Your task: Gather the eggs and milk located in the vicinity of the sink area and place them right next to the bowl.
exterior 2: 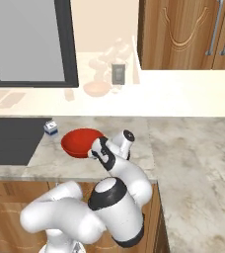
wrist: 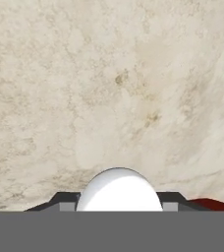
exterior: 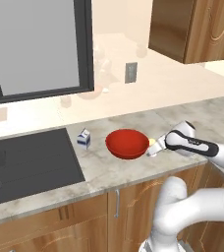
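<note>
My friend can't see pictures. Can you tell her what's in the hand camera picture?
A smooth white egg sits between the gripper's two dark fingers, just above a beige marble counter. A sliver of the red bowl peeks in at the lower right.

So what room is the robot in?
It looks like a kitchen. There's a dark sink set into a marble-look counter, wooden cupboards on the wall, and a red bowl with a little milk carton beside it.
</note>
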Robot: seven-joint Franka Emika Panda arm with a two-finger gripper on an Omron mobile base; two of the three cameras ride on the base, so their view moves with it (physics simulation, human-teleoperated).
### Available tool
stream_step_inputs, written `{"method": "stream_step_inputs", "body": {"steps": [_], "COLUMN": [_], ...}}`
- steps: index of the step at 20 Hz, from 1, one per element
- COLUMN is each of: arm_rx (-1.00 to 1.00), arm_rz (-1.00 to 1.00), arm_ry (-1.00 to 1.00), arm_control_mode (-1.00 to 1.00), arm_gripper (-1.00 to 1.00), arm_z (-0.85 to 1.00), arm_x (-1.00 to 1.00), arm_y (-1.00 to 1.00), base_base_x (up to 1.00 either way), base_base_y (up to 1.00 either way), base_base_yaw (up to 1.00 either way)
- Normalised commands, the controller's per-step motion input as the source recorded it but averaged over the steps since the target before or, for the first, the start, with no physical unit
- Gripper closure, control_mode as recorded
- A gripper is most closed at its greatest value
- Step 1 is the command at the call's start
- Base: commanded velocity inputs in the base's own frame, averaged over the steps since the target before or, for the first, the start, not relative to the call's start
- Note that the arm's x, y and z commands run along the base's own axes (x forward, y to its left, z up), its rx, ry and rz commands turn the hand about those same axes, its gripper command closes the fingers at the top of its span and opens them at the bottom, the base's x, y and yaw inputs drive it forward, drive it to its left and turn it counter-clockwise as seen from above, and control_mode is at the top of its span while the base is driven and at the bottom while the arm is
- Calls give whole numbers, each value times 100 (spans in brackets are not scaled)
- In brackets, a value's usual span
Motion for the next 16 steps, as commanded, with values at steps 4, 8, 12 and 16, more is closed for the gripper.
{"method": "stream_step_inputs", "body": {"steps": [4, 8, 12, 16], "arm_rx": [0, 0, -1, -3], "arm_rz": [15, 17, 18, 11], "arm_ry": [-21, -21, -17, -24], "arm_control_mode": [-100, -100, -100, -100], "arm_gripper": [-100, -100, -100, -100], "arm_z": [0, 0, 3, 47], "arm_x": [-9, -12, -2, -41], "arm_y": [-19, -11, 0, -26], "base_base_x": [0, 0, 0, 0], "base_base_y": [0, 0, 0, 0], "base_base_yaw": [0, 0, 0, 0]}}
